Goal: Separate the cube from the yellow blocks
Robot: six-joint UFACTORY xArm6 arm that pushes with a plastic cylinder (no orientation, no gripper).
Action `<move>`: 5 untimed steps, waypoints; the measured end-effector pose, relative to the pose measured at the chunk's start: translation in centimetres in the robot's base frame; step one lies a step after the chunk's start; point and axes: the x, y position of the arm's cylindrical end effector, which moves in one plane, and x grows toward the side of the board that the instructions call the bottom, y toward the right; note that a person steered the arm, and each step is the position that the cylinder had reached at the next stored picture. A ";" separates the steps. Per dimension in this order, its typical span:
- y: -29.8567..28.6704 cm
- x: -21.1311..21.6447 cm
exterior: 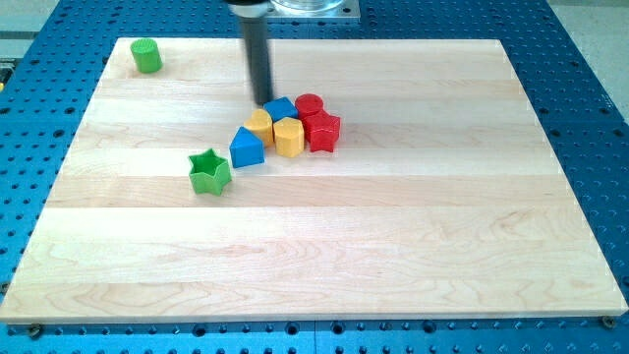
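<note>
Eight blocks: counted on the wooden surface [413, 246]; six are packed in a cluster near the view's top centre, two green ones lie apart.
Blue cube [280, 108]: seated at the top of the cluster, touching the yellow blocks below it and the red cylinder [309, 104] at its right.
Yellow blocks: a rounded yellow block [259, 125] lies at the cube's lower left, a yellow hexagonal block [288, 137] directly below it; both are pressed against each other.
Other neighbours: a red star-like block [323, 131] is set right of the yellow hexagonal block; a blue wedge-like block [247, 147] touches the cluster's lower left.
Outliers: a green star [209, 171] lies just beside the wedge's lower left; a green cylinder [146, 55] stands well apart at the view's top left.
End effector: a plain rod with nothing to open or clamp; my tip [265, 102] is planted on the surface just beside the cube's upper-left corner, whether touching cannot be told.
Key relation: the cube lies to the right and slightly below the tip, with the yellows farther down.
Judged move: a push toward the view's right seems called for, since a downward push would drive the cube into the yellows.
Risk: the red cylinder is likely to be carried along.
</note>
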 end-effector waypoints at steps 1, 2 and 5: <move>4.7 5.3; 2.1 6.3; -0.3 2.0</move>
